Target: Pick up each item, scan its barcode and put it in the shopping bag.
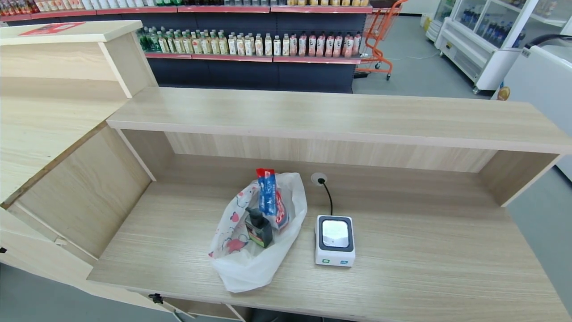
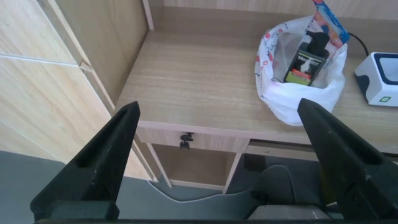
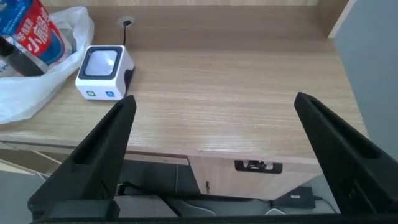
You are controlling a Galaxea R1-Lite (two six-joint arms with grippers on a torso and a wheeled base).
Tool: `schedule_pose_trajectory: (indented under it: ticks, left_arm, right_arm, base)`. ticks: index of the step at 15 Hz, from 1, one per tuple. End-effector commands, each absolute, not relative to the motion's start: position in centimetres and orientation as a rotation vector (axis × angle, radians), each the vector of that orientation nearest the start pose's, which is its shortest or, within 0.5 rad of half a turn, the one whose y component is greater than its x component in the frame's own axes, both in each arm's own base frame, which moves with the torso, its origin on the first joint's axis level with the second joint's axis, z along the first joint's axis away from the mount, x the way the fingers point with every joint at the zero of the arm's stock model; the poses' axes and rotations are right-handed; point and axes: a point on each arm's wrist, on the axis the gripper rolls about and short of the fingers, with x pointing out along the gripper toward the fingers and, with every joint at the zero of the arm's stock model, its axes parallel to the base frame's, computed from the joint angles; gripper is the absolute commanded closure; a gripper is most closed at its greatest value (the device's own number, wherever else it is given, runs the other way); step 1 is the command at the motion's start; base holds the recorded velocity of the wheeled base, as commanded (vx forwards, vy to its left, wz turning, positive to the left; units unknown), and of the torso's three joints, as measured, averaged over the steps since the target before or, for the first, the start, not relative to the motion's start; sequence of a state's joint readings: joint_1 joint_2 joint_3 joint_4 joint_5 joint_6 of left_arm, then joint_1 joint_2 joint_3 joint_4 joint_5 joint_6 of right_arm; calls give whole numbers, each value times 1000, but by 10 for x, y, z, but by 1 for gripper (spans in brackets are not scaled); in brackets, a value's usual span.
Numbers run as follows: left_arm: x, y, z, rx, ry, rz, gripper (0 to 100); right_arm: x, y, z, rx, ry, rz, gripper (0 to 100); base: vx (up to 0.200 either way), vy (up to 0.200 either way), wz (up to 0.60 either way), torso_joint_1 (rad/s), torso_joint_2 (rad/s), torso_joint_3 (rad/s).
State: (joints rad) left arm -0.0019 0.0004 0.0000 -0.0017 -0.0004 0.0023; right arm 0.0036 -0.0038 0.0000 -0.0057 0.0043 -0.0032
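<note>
Shopping bag (image 1: 257,264) lies on the counter (image 1: 424,250) just beside the scanner (image 1: 335,239), dark bottle (image 1: 259,229) and blue-red packet (image 1: 267,191) already inside; left gripper (image 2: 217,107) and right gripper (image 3: 214,101) hang spread wide, holding nothing, off the counter's near edge; bagging looks finished; the next move likely calls only for standing clear

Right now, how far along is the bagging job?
Done: a dark bottle and a blue-and-red packet stand in the shopping bag. In hand: nothing; the left gripper and right gripper hang open and empty before the counter. Left: outside the bag the counter holds just the scanner, so the job looks about finished.
</note>
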Motion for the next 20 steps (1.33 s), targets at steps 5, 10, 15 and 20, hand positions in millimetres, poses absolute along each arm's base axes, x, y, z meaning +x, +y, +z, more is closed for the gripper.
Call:
schedule_pose_trajectory:
  ticks: [5, 10, 15, 20]
  left_arm:
    - [-22, 0, 76, 8, 8, -5, 0]
    - [-23, 0, 76, 6, 0, -3, 0]
    - [-23, 0, 76, 6, 0, -3, 0]
    - [-23, 0, 76, 6, 0, -2, 0]
  right_arm:
    - [-23, 0, 76, -6, -6, 8, 0]
    - [-23, 0, 76, -5, -6, 8, 100]
    - [-23, 0, 76, -6, -3, 8, 100]
    - [-23, 0, 76, -2, -3, 8, 100]
  base:
    - [120, 0, 0, 0, 1, 0]
    - [0, 0, 0, 0, 0, 0]
    - [0, 0, 0, 0, 0, 0]
    - [0, 0, 0, 0, 0, 0]
